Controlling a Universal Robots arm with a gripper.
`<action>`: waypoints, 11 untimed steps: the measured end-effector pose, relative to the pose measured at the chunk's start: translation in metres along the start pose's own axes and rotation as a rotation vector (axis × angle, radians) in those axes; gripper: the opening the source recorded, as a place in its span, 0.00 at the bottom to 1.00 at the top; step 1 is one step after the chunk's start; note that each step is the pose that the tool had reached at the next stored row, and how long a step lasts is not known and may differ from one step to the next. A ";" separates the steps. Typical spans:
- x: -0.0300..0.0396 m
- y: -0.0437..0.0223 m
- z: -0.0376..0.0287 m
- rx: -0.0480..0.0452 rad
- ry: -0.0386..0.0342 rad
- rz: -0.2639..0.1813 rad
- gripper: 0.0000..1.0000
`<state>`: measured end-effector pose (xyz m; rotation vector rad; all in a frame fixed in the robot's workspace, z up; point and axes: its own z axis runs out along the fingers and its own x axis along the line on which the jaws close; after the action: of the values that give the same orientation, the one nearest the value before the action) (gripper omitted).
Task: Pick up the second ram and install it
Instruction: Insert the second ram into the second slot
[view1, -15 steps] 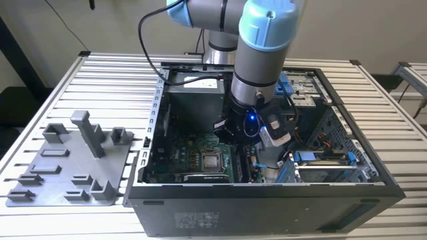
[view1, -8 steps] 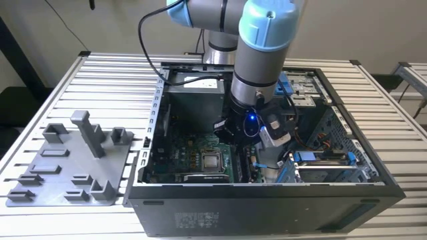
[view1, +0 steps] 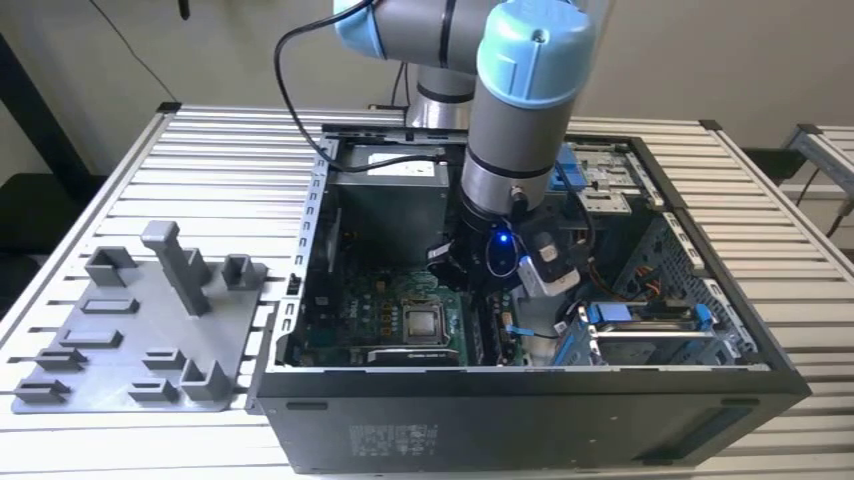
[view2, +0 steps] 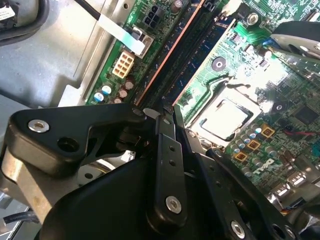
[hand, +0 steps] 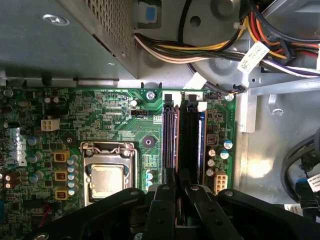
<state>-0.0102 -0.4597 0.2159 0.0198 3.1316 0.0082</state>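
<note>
Tool (hand: 179, 192) fingers stand close together around the second ram (hand: 187, 150), which sits on edge in the motherboard (hand: 115, 120) slot beside the CPU (hand: 106, 180).

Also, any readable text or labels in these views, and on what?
None readable.
Cable tag: print blurred.
Motherboard: white lettering too small.
Case front: pale print too small.
Power supply sticker: washed out.
</note>
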 end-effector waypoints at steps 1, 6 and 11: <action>0.0000 0.0000 0.0002 -0.0002 -0.0001 0.000 0.14; -0.0001 0.0000 0.0006 -0.0004 -0.0001 0.000 0.14; 0.0000 0.0000 0.0010 -0.0003 -0.0001 0.000 0.22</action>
<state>-0.0102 -0.4596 0.2150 0.0199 3.1316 0.0087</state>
